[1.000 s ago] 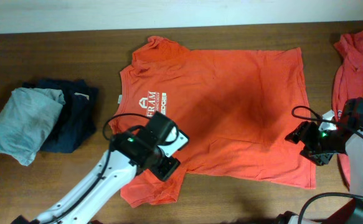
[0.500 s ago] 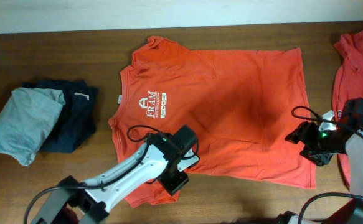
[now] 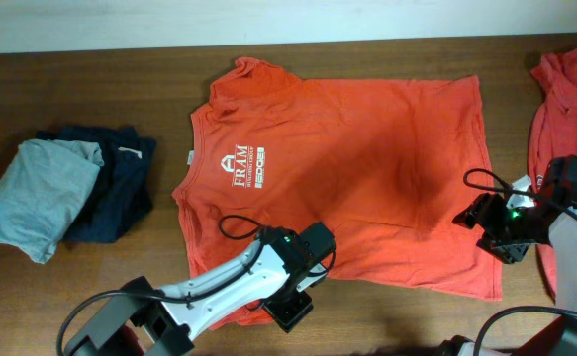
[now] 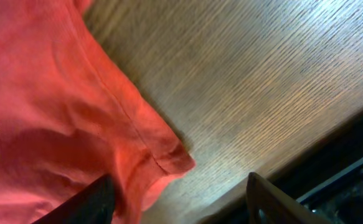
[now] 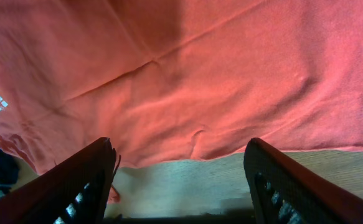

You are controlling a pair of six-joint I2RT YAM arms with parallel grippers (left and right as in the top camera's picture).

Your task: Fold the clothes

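One of the clothes, an orange-red T-shirt (image 3: 367,148) with a small white chest logo, lies spread flat in the middle of the table. My left gripper (image 3: 290,309) sits at its near-left sleeve, close to the table's front edge. In the left wrist view that gripper (image 4: 181,208) is open, with the sleeve corner (image 4: 162,155) lying loose beside the left finger (image 4: 97,202). My right gripper (image 3: 481,235) hovers at the shirt's hem on the right. It (image 5: 181,186) is open, with bare wood between its fingers and the hem (image 5: 200,146) just ahead.
A second orange-red shirt (image 3: 565,89) lies crumpled at the far right, next to the right arm. A light-grey folded garment (image 3: 36,193) rests on a dark navy one (image 3: 115,173) at the left. The table's front edge (image 4: 330,168) runs right by the left gripper.
My left arm has swung right and toward the front edge, over the shirt's near-left sleeve, and its jaws have widened a little. The right arm and the shirt's body have stayed still.
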